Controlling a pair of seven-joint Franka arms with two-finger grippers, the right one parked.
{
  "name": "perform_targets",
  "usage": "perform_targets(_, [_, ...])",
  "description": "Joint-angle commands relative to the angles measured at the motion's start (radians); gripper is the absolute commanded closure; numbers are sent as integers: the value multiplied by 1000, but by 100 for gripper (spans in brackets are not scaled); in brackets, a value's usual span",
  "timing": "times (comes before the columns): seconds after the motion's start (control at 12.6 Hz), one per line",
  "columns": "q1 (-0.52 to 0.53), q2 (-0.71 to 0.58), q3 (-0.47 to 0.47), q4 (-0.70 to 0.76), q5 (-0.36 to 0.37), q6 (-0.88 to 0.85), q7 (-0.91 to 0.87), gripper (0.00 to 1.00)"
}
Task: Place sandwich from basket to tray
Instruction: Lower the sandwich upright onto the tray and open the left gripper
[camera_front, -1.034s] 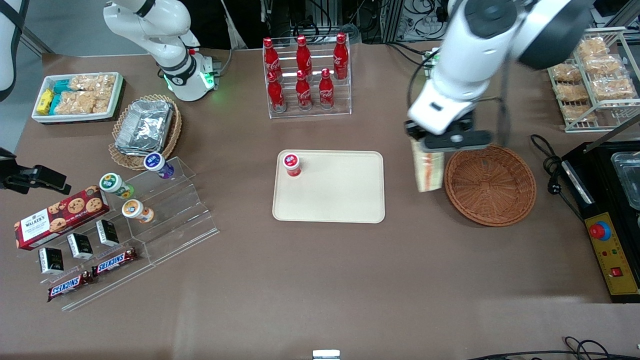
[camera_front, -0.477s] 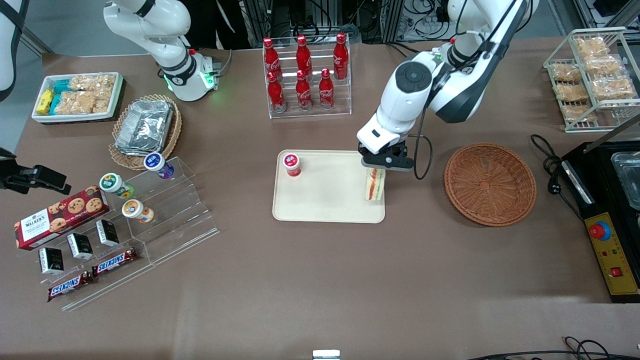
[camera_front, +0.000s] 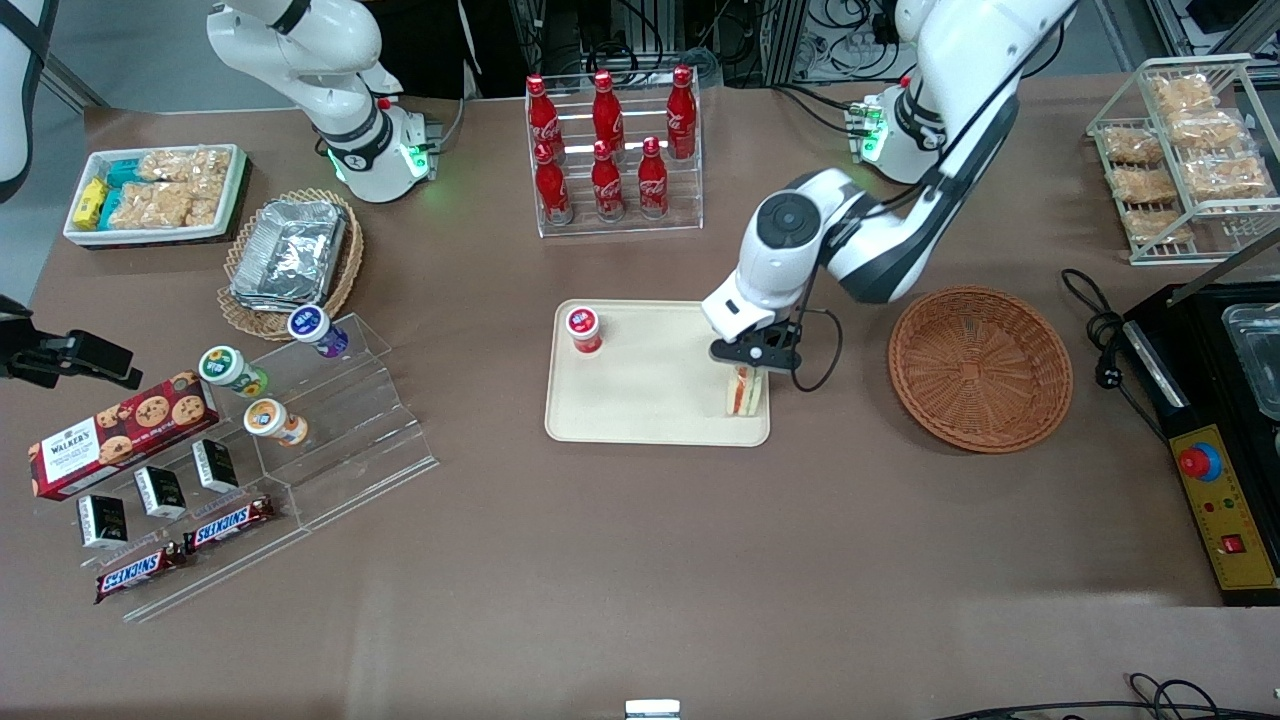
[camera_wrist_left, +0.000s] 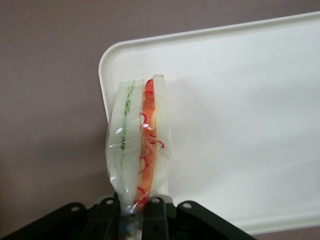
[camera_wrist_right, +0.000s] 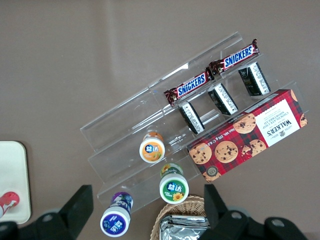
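The gripper (camera_front: 748, 362) is clamped on the wrapper at one end of the sandwich (camera_front: 745, 390), which hangs straight below it — long axis near vertical — over the tray (camera_front: 650, 400) corner nearest the basket (camera_front: 980, 368), so release needs only a short descent.

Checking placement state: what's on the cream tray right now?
On the flat cream-beige plastic tray: a red-capped small bottle and the wrapped triangular sandwich, gripper shut on its top. Whether the sandwich touches the tray is hidden.
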Motion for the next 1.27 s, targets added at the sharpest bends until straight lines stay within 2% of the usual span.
perform_targets(0.0, [-32, 115, -1, 62, 187, 9, -199, 100])
perform_targets(0.08, [-34, 143, -1, 77, 237, 9, -265, 100])
perform_targets(0.16, [-35, 155, -1, 90, 254, 9, -304, 69])
perform_targets(0.24, [-35, 157, -1, 93, 254, 9, -303, 17])
perform_targets(0.32, [-35, 154, -1, 94, 254, 7, -310, 0])
perform_targets(0.8, [-34, 137, -7, 174, 242, -80, -301, 0])
perform_targets(0.95, [-26, 117, -12, 198, 228, -172, -300, 0])
perform_targets(1.19, [-22, -7, -15, 345, 13, -347, -265, 0])
